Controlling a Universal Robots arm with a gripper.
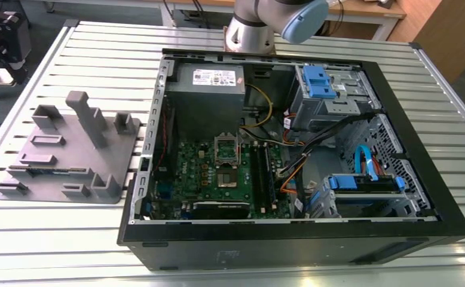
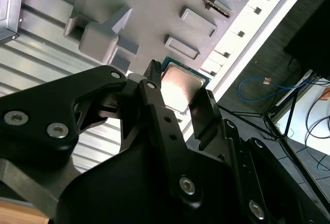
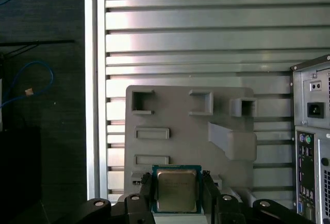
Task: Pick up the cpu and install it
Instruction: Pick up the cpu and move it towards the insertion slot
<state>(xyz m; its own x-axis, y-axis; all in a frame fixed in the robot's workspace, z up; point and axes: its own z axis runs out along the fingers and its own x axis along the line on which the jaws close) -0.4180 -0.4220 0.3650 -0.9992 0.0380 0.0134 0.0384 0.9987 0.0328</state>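
cpu (image 3: 177, 190): gripped by two opposite edges, its silver metal top turned toward the first wrist camera, seen against one edge of the grey holder.
gripper (image 3: 177, 178): closed onto the chip, one black finger (image 2: 157, 105) pressed to each side.
grey holder (image 1: 65, 158): lies on the slatted metal table (image 1: 97, 54), just beside the open computer case (image 1: 412, 179).
green circuit board (image 1: 208, 179): lies flat inside the case, its metal-framed socket (image 1: 227, 152) near the middle.
arm (image 1: 260, 27): rises behind the case in the exterior view.
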